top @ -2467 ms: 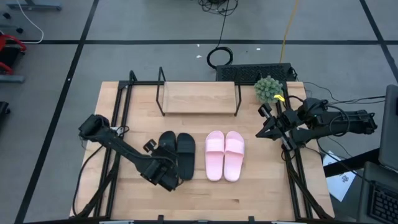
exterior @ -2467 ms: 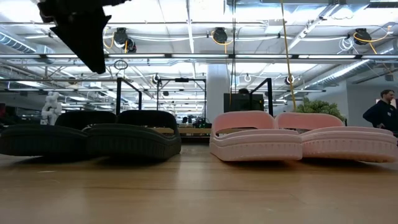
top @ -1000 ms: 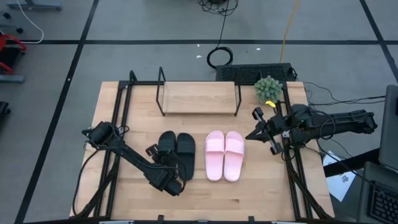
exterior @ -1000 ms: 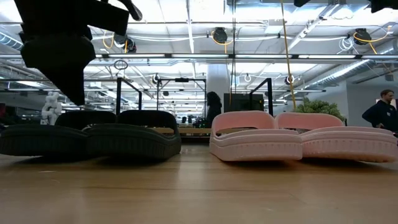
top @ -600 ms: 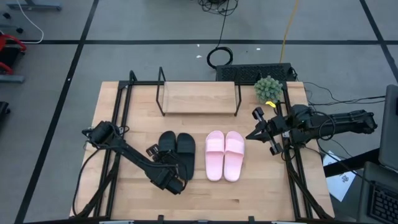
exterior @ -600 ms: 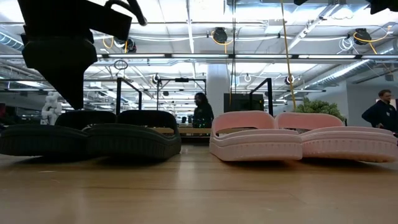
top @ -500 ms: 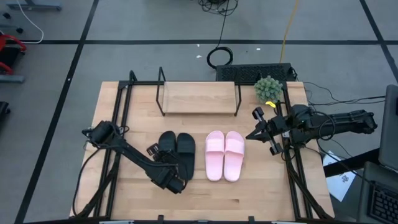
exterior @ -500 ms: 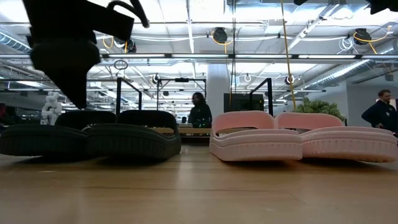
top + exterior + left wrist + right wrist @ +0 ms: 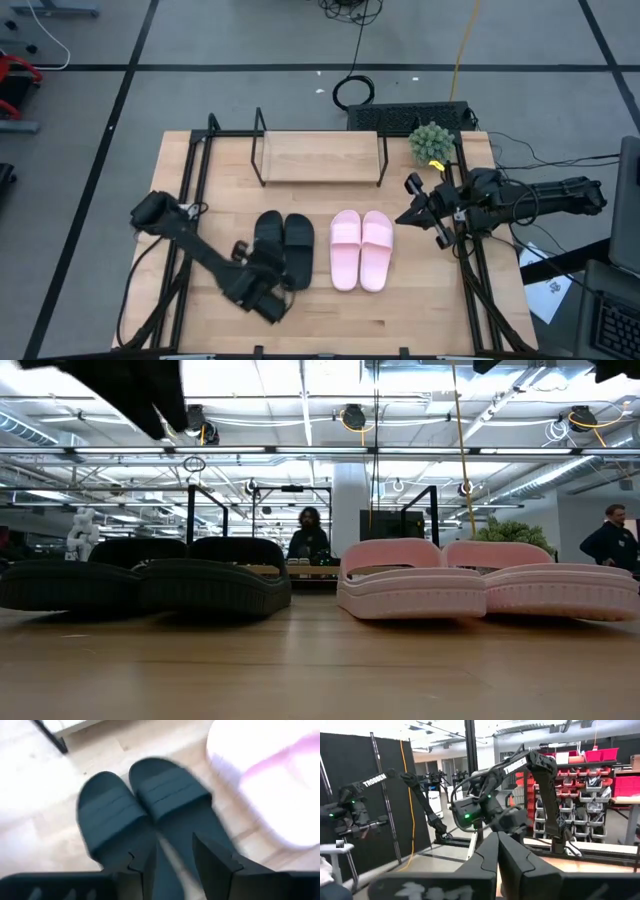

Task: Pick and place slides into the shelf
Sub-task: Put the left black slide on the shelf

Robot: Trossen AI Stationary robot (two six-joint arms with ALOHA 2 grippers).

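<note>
The two black slides [image 9: 283, 247] and the two pink slides [image 9: 360, 249] lie side by side on their soles in the middle of the table, toes toward the shelf [image 9: 320, 156] at the far edge. The low view shows the black pair [image 9: 145, 574] and the pink pair [image 9: 485, 580] flat on the wood. My left gripper [image 9: 270, 292] hangs open above the heel ends of the black slides [image 9: 150, 805], touching nothing. Only its dark tip [image 9: 150, 390] shows in the low view. My right gripper [image 9: 405, 212] is shut and waits to the right of the pink pair.
A small potted plant [image 9: 432, 143] stands at the table's far right corner, close to the right arm. A dark grille-like object [image 9: 405, 114] lies beyond the far edge. People show in the room behind the table [image 9: 308, 535]. Bare wood lies between the slides and the shelf.
My left gripper has risen slightly from well above the black slides, and has drifted a little toward the table's near left. The slides have not moved.
</note>
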